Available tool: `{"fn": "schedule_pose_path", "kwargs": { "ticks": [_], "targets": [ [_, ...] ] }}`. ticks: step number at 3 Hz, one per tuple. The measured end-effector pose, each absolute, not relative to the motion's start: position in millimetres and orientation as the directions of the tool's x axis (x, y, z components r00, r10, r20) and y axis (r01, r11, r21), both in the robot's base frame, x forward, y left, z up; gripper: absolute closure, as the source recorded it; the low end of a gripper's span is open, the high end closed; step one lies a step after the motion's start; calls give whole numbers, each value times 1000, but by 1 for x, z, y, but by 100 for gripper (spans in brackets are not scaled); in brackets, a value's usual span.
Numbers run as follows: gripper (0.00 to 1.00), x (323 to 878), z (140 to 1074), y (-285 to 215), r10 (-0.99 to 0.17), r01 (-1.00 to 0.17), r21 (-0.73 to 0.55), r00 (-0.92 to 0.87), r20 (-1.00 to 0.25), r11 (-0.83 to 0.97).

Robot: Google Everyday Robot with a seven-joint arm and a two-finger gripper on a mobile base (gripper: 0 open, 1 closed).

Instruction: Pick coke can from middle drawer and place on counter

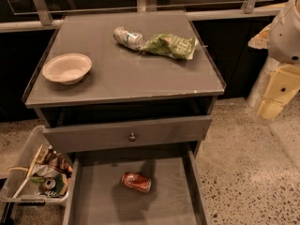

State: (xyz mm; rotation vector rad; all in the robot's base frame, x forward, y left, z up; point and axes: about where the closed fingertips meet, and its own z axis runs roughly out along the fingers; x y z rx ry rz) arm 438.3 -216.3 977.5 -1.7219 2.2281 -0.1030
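The coke can [136, 182], red with silver ends, lies on its side on the bare floor of the open middle drawer [101, 198], near its middle. The counter [140, 76] is the grey cabinet top above it. My gripper [274, 97], with pale yellow fingers under a white arm, hangs at the right edge of the view. It is off to the right of the cabinet, at about counter height, far from the can, and holds nothing.
On the counter are a white bowl [67, 68] at the left, and at the back a silvery-white can [127, 37] lying beside a green chip bag [171, 45]. The top drawer front with a knob [132, 136] overhangs the drawer's back. A clear bin of trash [40, 172] stands at the left.
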Motion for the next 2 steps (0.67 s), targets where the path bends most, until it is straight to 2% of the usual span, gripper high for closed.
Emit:
{"fn": "schedule_pose_path", "kwargs": {
  "ticks": [2],
  "targets": [
    [0, 439, 974, -214, -951, -933, -241, -218, -219, 269]
  ]
}}
